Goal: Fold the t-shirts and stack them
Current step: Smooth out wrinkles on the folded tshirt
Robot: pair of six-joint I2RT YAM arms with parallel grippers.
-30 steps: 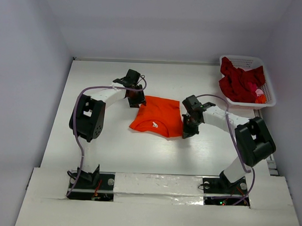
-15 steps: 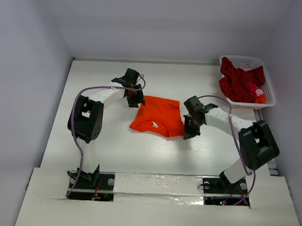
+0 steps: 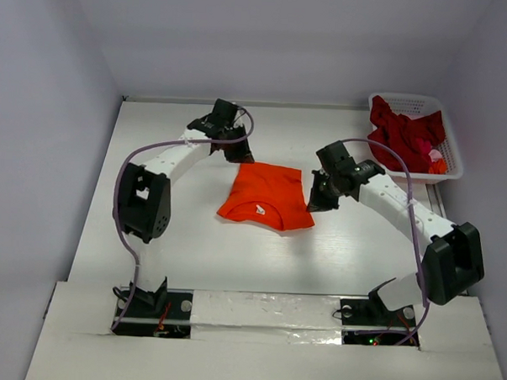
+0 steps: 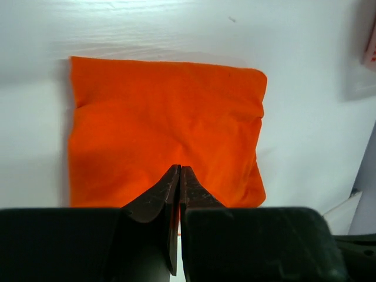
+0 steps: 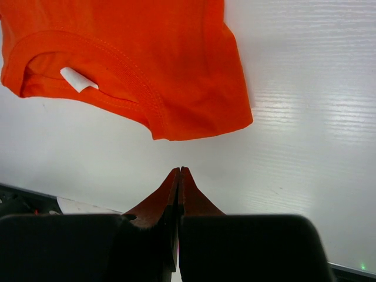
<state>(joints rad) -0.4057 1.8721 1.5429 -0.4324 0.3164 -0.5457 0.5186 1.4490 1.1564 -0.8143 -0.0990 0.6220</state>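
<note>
Two grippers: both have their fingers pressed flat together.
Left gripper (image 3: 241,154): it is at the far left corner of the orange t-shirt (image 3: 266,195). In the left wrist view the closed tips lie over the edge of the shirt that is nearest to the camera. Whether they touch the cloth, I cannot tell.
Right gripper (image 3: 314,203): it is at the right side of the shirt, near the collar end. In the right wrist view the closed tips are over bare table, just beside the lower corner of the shirt and apart from it.
Orange t-shirt: it is folded to a rough rectangle and lies flat on the white table (image 3: 192,238), in the middle, between the two arms. The collar points to the near edge, and the white neck label (image 3: 258,210) shows inside it.
Dark red t-shirts (image 3: 403,138): they are crumpled in a heap inside the white basket (image 3: 409,100).
Basket: it stands at the far right corner of the table, well apart from the orange t-shirt.
</note>
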